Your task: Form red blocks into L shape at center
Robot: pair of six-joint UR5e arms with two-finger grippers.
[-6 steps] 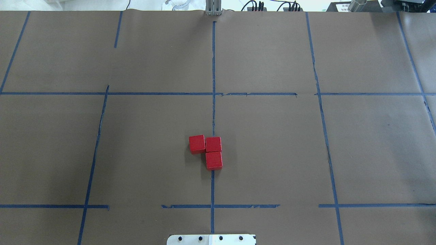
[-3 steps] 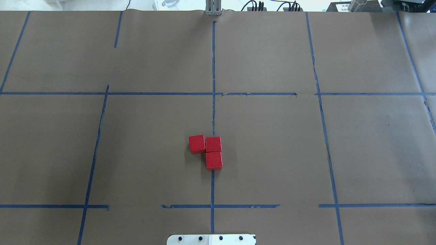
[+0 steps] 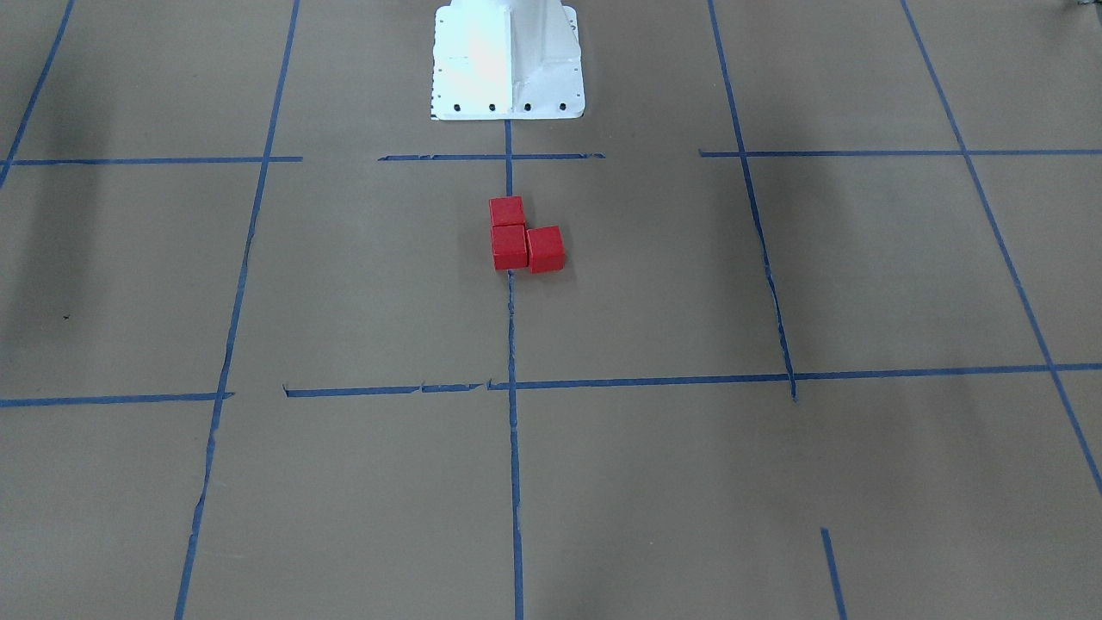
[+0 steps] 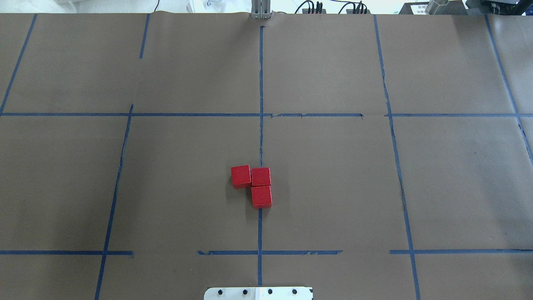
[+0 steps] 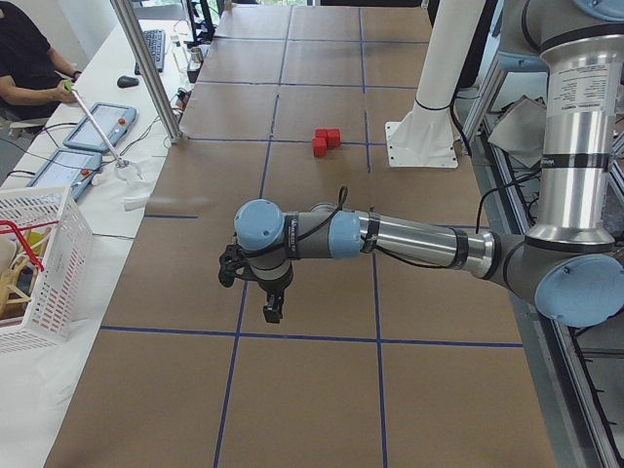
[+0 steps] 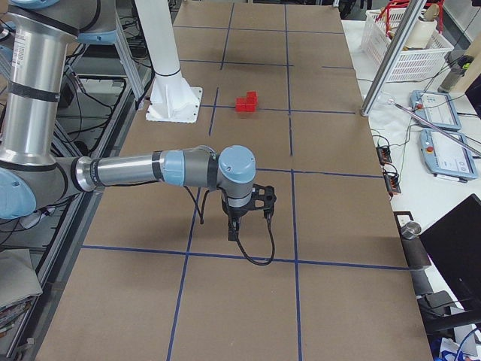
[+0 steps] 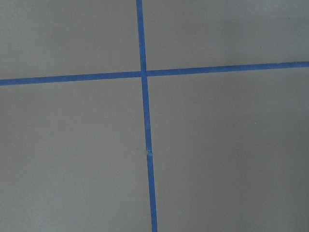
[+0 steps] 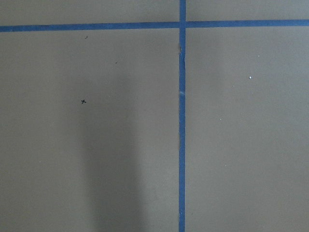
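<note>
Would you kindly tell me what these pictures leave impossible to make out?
- Left gripper: fine detail unclear, seen only small in exterior left.
- Right gripper: fine detail also unclear, exterior right only.
- Red blocks: outside both wrist views, which show only paper and tape.

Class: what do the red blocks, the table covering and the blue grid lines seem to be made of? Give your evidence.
Red blocks: perhaps painted wood or plastic; matte, even red faces, crisp edges. Table covering: seemingly brown paper; matte, rippled far edge. Blue grid lines: likely adhesive tape; thin strips with torn, ragged breaks.
</note>
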